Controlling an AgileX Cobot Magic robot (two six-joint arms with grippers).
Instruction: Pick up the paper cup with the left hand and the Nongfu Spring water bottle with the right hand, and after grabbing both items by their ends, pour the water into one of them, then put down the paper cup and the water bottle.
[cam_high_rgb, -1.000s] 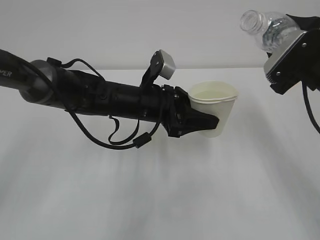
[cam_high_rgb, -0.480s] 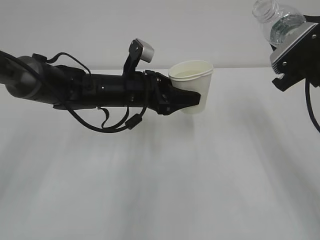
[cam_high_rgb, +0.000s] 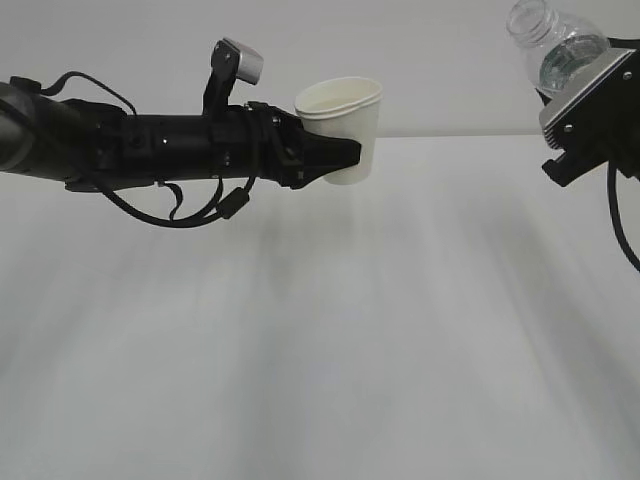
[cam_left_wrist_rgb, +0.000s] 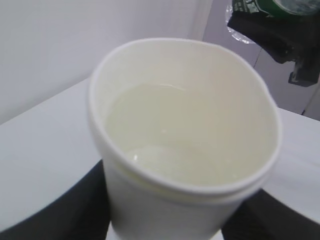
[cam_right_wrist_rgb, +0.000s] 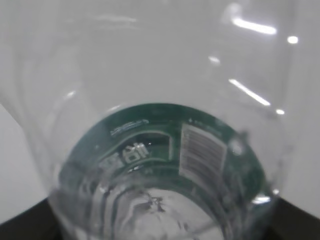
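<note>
Exterior view shows the left claw (cam_high_rgb: 340, 158) pinching the paper cup (cam_high_rgb: 343, 128), water (cam_left_wrist_rgb: 185, 135) inside, above the counter (cam_high_rgb: 320, 330). Right claw (cam_high_rgb: 575, 105) clamps the Nongfu Spring water bottle (cam_high_rgb: 550, 45). Lower both level and slowly, then release.

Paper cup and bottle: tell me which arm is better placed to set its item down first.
Left, probably. The left gripper holds the paper cup upright with water inside, nearer the table. The right gripper holds the bottle high at the frame edge, tilted.
</note>
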